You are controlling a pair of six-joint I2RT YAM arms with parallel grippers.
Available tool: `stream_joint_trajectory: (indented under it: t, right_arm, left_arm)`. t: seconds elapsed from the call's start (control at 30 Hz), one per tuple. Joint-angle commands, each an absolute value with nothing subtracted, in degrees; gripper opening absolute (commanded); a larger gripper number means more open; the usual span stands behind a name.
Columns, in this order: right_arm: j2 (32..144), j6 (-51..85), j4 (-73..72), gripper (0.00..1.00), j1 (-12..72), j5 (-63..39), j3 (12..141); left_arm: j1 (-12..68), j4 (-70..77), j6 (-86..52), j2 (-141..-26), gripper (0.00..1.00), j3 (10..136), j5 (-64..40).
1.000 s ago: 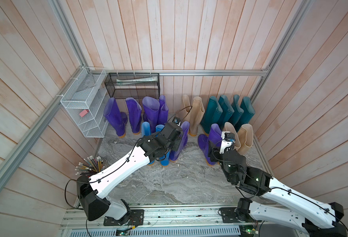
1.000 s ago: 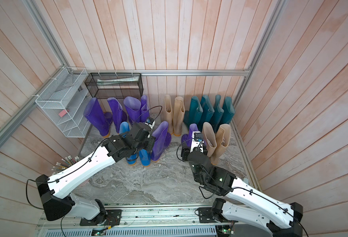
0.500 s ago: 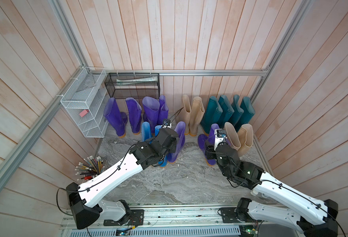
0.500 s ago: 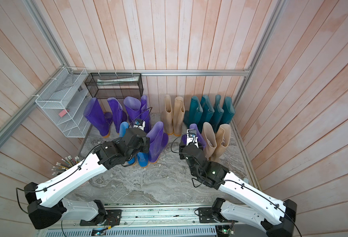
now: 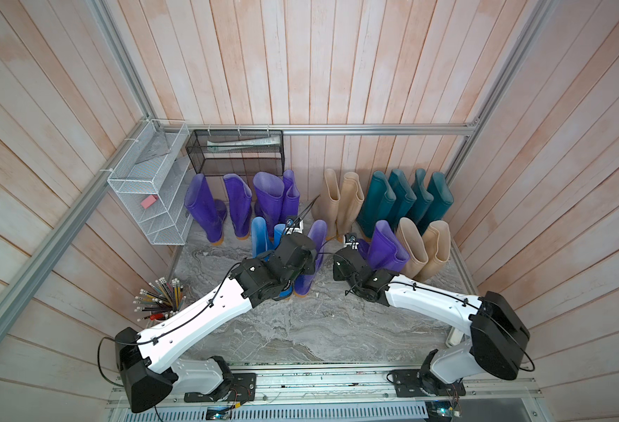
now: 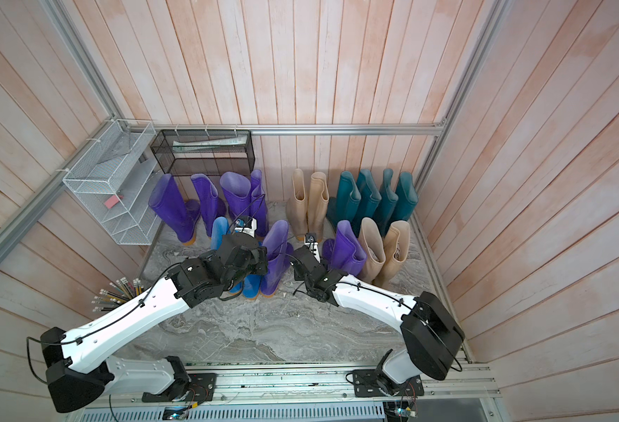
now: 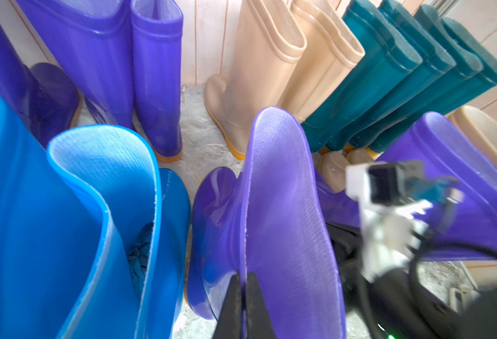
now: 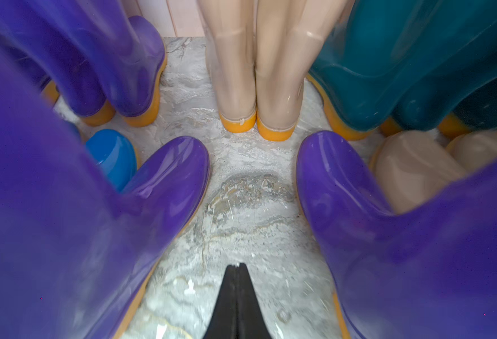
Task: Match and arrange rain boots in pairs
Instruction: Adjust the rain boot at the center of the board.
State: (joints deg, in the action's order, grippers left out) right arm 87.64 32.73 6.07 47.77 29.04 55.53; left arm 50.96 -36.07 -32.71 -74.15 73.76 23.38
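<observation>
Left gripper [image 7: 243, 283]: pinched tight on the top rim of a purple boot, with one finger [image 7: 231, 305] on the glossy outside and the other on the lining.
Held boot [image 5: 318, 237]: purple, in the front row just right of the blue boots, with its toe toward the back wall.
Right gripper [image 8: 235, 273]: fingers pressed together with nothing between them, low over the floor in the gap between the held boot and the second purple boot.
Second purple boot [image 5: 386, 246]: on the right of that gap, leaning, just beside the front beige pair [image 5: 423, 244].
Blue boots [image 5: 260, 234]: two, close together, partly hidden under the left arm.
Back row: from left to right along the wall stand four purple boots [image 5: 238, 208], a beige pair [image 5: 341, 201] and four teal boots [image 5: 403, 199].
Floor [image 5: 319, 321]: grey marble.
Shelf [image 5: 143, 190]: white wire, on the left wall.
Basket [image 5: 235, 153]: black mesh, on the back wall above the purple boots.
Pencils [image 5: 160, 297]: a bunch by the left wall, near the left arm.
</observation>
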Motion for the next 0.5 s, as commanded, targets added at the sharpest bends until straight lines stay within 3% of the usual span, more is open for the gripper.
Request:
stream_joint_trajectory:
  t: [0.0,0.2,0.47]
  right_arm:
    - [92.17,35.98,0.2,0.0,44.9,22.22,56.52]
    - [98.32,33.46,-3.22,0.0,43.64,16.56,60.94]
    - [100.8,31.96,-3.61,0.0,42.79,8.78,61.79]
  left_arm:
    - [50.75,-29.38,-33.86,-72.5,0.0,72.75,20.12]
    - [48.94,-27.43,-33.4,-73.14,0.0,72.19,15.9]
    - [46.56,-27.46,-32.47,-69.97,0.0,65.73,19.11]
